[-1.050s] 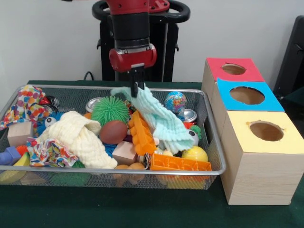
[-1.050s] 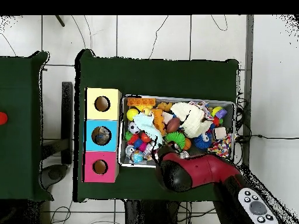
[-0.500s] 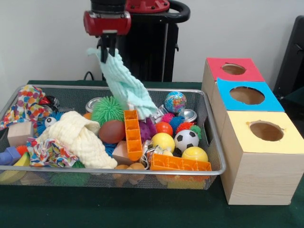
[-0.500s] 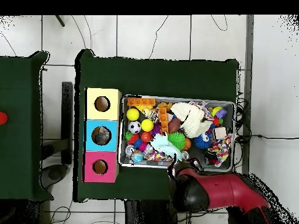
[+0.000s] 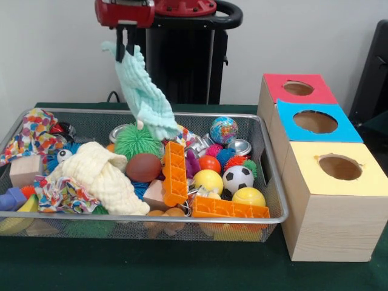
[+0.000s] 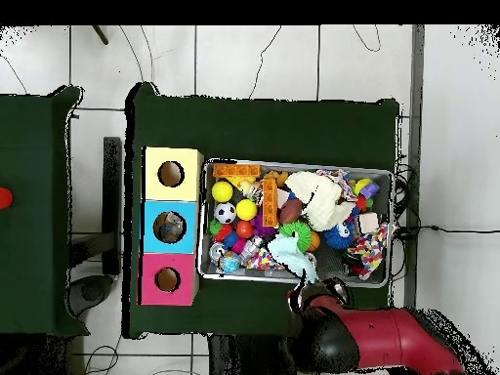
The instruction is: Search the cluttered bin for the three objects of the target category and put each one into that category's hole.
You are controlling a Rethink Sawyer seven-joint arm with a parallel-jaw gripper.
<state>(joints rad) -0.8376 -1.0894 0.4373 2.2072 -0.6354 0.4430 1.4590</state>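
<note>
Gripper (image 5: pixel 123 50) holds a mint-green cloth (image 5: pixel 142 97) lifted above the wire mesh bin (image 5: pixel 274 182).

The fingers are closed on the cloth's top corner, and the cloth hangs down slantwise, its lower end reaching just above the green spiky ball (image 5: pixel 139 139) at the bin's back. Uncovered in the middle of the bin are an upright orange building brick (image 5: pixel 174 172), a yellow ball (image 5: pixel 208 180), a small soccer ball (image 5: pixel 237 178), a red ball (image 5: pixel 210 163) and a brown football-shaped ball (image 5: pixel 144 168). A cream cloth (image 5: pixel 103 176) lies over the bin's left part, with a dotted colourful cloth (image 5: pixel 30 134) draped on the rim. Beside the bin on the green table (image 5: pixel 151 267) stand three boxes with holes: red-topped (image 5: pixel 296 88), blue-topped (image 5: pixel 313 121) and yellow-topped (image 5: pixel 339 168). From overhead, the red arm (image 6: pixel 381 337) sits outside the bin's edge, the cloth (image 6: pixel 290 251) stretching inward.
</note>
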